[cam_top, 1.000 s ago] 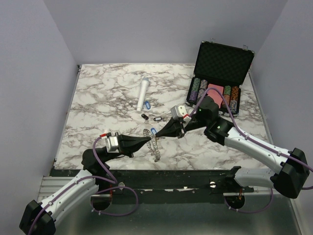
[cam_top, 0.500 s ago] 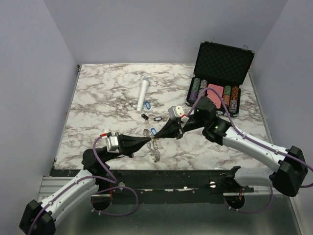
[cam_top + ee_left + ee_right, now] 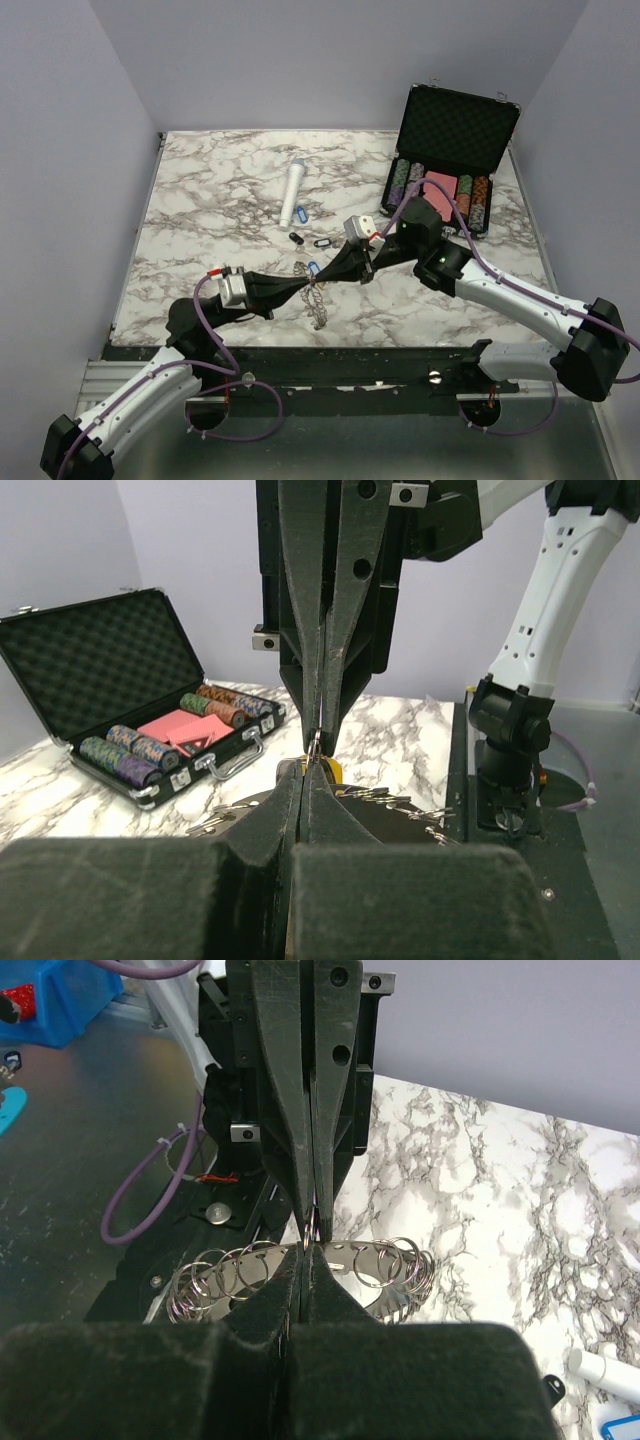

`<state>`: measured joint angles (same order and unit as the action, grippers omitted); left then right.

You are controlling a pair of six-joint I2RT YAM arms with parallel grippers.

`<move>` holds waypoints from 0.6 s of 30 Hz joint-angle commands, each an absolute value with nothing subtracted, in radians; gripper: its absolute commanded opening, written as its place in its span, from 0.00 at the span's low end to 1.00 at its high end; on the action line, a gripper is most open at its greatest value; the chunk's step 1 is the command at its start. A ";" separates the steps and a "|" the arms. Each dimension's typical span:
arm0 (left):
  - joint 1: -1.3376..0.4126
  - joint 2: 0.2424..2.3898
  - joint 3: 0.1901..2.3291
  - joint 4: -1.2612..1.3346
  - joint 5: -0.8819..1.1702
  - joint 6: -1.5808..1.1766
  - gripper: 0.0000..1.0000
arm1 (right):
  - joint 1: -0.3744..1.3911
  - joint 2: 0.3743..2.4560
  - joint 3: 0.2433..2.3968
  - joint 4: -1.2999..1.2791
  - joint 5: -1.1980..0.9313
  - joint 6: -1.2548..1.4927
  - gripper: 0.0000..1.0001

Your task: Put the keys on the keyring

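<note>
Lying under everything is the marble table (image 3: 200, 200), and a black chip case (image 3: 455, 125) is standing open at its far right corner. The left gripper (image 3: 303, 290) is pinching the edge of the keyring (image 3: 317, 305) near the front middle. The right gripper (image 3: 327, 277) is pressing its fingers together and touching the same spot. The keys (image 3: 321, 242) are lying just behind the keyring.

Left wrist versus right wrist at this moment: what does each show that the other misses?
Only the left wrist: the open chip case with its poker chips, and the right arm. Only the right wrist: the white cylinder, a purple cable, and the loops on the keyring seen clearly. Both: the left gripper and right gripper shut, tip to tip above the keyring, over the marble table.
</note>
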<state>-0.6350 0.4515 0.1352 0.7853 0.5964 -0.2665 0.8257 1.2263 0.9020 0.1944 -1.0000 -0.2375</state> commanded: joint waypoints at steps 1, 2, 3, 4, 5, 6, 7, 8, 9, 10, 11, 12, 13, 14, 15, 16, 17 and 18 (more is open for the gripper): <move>-0.634 0.439 0.198 0.669 0.609 -0.193 0.00 | 0.842 1.241 0.919 0.204 -0.996 -0.222 0.00; -0.634 0.437 0.202 0.657 0.609 -0.190 0.00 | 0.844 1.241 0.919 0.204 -0.996 -0.222 0.00; -0.632 0.436 0.207 0.643 0.607 -0.184 0.00 | 0.842 1.239 0.920 0.203 -0.994 -0.221 0.00; -0.635 0.437 0.213 0.626 0.607 -0.178 0.00 | 0.844 1.241 0.923 0.202 -0.991 -0.219 0.01; -0.635 0.436 0.219 0.611 0.607 -0.173 0.00 | 0.842 1.239 0.922 0.204 -0.991 -0.219 0.00; -0.635 0.436 0.221 0.604 0.606 -0.169 0.00 | 0.842 1.241 0.923 0.203 -0.992 -0.219 0.00; -0.635 0.436 0.222 0.600 0.606 -0.169 0.00 | 0.844 1.239 0.923 0.201 -0.992 -0.218 0.00; -0.635 0.436 0.224 0.592 0.607 -0.164 0.00 | 0.842 1.239 0.922 0.201 -0.992 -0.219 0.00; -0.635 0.433 0.227 0.583 0.604 -0.161 0.00 | 0.842 1.239 0.923 0.202 -0.991 -0.219 0.00; -0.635 0.434 0.229 0.578 0.604 -0.160 0.00 | 0.842 1.239 0.925 0.199 -0.991 -0.219 0.00; -0.634 0.436 0.230 0.574 0.604 -0.158 0.00 | 0.842 1.239 0.923 0.201 -0.991 -0.219 0.00; -0.635 0.436 0.233 0.566 0.604 -0.155 0.00 | 0.842 1.239 0.923 0.201 -0.991 -0.219 0.00; -0.637 0.436 0.236 0.561 0.604 -0.153 0.00 | 0.844 1.239 0.923 0.201 -0.991 -0.219 0.00; -0.635 0.434 0.238 0.558 0.604 -0.152 0.00 | 0.842 1.241 0.925 0.199 -0.992 -0.219 0.00; -0.637 0.436 0.238 0.554 0.604 -0.150 0.00 | 0.842 1.238 0.925 0.199 -0.991 -0.219 0.00; -0.637 0.436 0.236 0.552 0.604 -0.150 0.00 | 0.842 1.239 0.923 0.201 -0.989 -0.219 0.00; -0.637 0.436 0.238 0.551 0.603 -0.149 0.00 | 0.842 1.239 0.923 0.201 -0.991 -0.218 0.00; -0.635 0.436 0.239 0.545 0.604 -0.147 0.00 | 0.842 1.238 0.923 0.202 -0.989 -0.216 0.00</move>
